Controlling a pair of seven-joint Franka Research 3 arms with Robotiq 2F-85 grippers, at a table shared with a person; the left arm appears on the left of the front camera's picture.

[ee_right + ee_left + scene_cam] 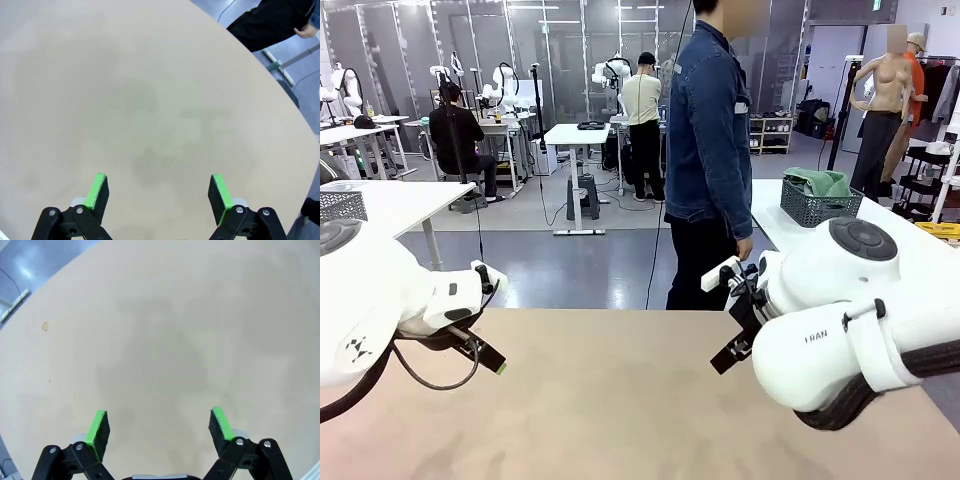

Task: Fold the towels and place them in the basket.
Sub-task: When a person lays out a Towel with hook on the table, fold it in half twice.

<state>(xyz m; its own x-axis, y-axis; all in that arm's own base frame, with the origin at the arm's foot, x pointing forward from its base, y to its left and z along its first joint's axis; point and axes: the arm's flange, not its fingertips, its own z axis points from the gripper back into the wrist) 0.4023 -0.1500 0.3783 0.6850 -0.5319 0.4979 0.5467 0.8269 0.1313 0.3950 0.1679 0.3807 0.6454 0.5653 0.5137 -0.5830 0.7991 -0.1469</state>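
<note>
The robot's left arm (pixel 380 290) reaches in low over the near left part of the bench (pixel 620 400), its wrist bent so that the black fingers (pixel 492 358) slant down and inward, just above the bare beige top. In the left wrist view the left gripper (pixel 160 427) stands wide apart with nothing between its green pads (pixel 96 426), which hover over plain tabletop near the bench's rounded edge. At the far edge of the bench, about mid-way along, a person (pixel 710 130) in a denim jacket and dark trousers stands side-on, one hand (pixel 745 248) hanging loosely at the hip. The right arm (pixel 850 330) comes in from the near right corner, its bulky white joints folded close together and its wrist turned toward the middle, one dark finger (pixel 728 355) angled down over the top. In the right wrist view the right gripper (pixel 159 192) is likewise spread wide and holds nothing, with bare bench beneath it and the person's trousers beyond the far edge. Past the bench's far right corner, on a separate white side table (pixel 775 225), sits the dark mesh basket (pixel 817 210), with a mint green towel (pixel 820 182) bunched inside and rising above its rim, well apart from both grippers.
</note>
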